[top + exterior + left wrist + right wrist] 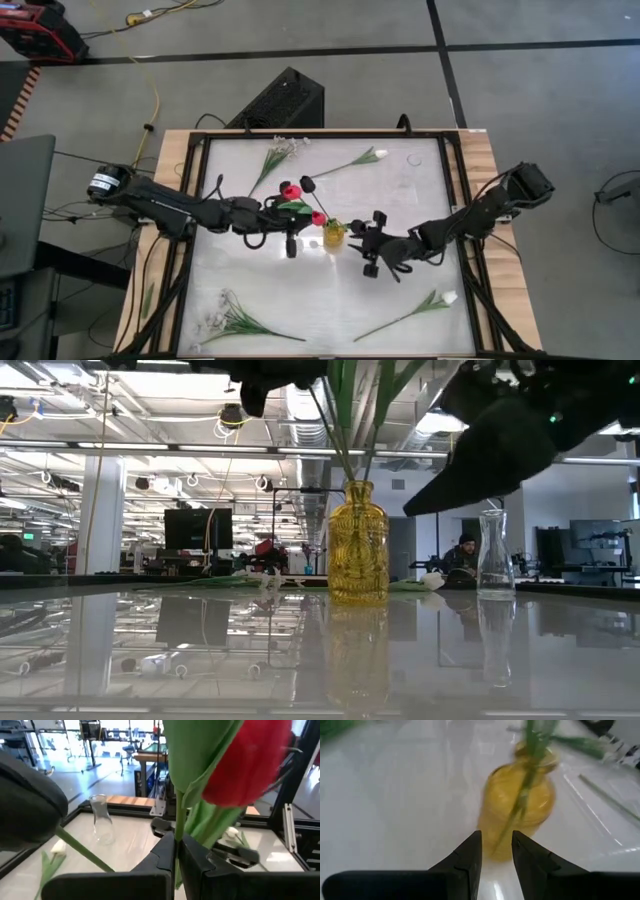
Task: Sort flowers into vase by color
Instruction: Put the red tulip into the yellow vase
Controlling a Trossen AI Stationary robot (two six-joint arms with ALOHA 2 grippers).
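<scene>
Left gripper (177, 851) clamps red tulip (247, 762) stem | above yellow vase (334, 236)

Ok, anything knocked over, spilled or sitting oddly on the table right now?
Nothing stands out. The yellow vase and the clear vase both stand upright, loose flowers lie flat, and the left gripper grips a red tulip by its stem.

No readable text, label, brand, number or sign shows in any view; screens and signs in the room behind are illegible
</scene>
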